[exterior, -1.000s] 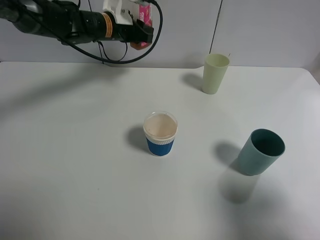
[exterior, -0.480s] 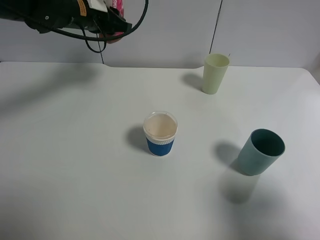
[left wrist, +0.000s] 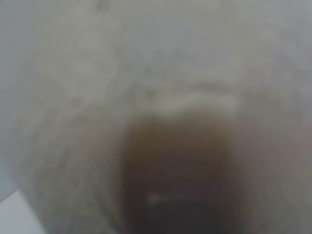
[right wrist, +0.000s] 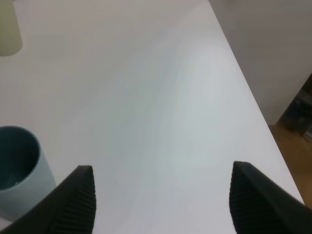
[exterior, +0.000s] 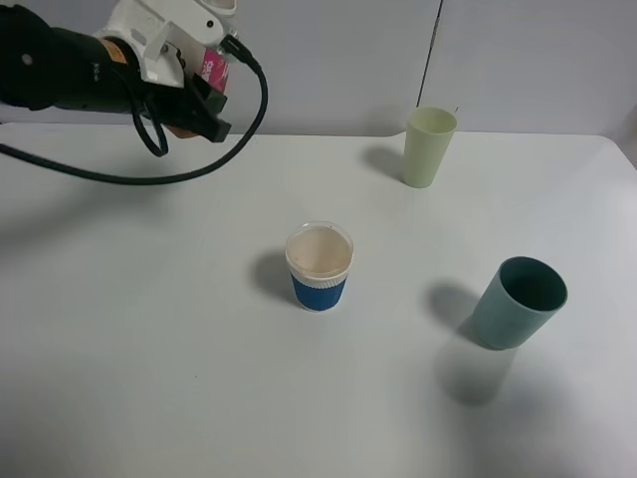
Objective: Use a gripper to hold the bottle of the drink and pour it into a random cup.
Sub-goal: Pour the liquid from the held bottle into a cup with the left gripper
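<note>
**Chg vs. earlier frames:** your L gripper, w/ the bottle, had shifted left from the top centre-left of the ext. view. It then came lower and ended in the upper left of the frame. All three cups had stayed put.

1. **L gripper:** upper left of ext. view, over the far-left part of the table. It was clamped on the bottle. The white bracket sat on top, and a black cable looped out to its right.
2. **Bottle:** held in the air at upper left, well apart from the cup. Its pink label showed betw. the bracket and the black fingers. The L wrist view was all blur: pale plastic w/ a brown patch at lower centre.
3. **Cup**: blue sleeve, white rim, upright on the table at frame centre. The inside looked pale; you couldn't tell the contents.
4. **Pale green cup**: upright, upper right of centre, near the table's far edge.
5. **Teal cup**: right side, just below mid-height. It also showed at lower left of the R wrist view.
6. **R gripper**: in the R wrist view, fingers spread wide, nothing betw. them, over bare table.
</note>
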Available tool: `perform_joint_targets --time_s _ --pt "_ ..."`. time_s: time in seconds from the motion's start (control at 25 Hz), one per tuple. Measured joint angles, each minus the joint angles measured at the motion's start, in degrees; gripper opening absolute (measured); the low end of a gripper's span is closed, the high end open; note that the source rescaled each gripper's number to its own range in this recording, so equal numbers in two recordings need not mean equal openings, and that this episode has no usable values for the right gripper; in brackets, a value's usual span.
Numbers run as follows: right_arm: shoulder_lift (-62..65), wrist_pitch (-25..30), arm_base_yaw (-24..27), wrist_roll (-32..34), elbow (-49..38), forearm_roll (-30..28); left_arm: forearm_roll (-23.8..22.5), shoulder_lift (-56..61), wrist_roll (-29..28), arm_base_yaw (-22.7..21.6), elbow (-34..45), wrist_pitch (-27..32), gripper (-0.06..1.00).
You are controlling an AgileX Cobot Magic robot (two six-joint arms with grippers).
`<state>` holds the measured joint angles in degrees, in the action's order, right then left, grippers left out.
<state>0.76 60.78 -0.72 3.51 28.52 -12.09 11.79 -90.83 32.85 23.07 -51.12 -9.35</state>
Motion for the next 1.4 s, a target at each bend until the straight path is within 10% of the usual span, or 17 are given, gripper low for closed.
perform_joint_targets --time_s 0.68,1.4 --pt "0.0 0.0 0.0 0.0 0.0 0.0 52.89 2.35 65.93 16.55 10.56 -20.96 0.03" --pt "0.0 0.0 0.0 0.0 0.0 0.0 58.68 -2.31 73.14 26.82 13.12 -29.37 0.03"
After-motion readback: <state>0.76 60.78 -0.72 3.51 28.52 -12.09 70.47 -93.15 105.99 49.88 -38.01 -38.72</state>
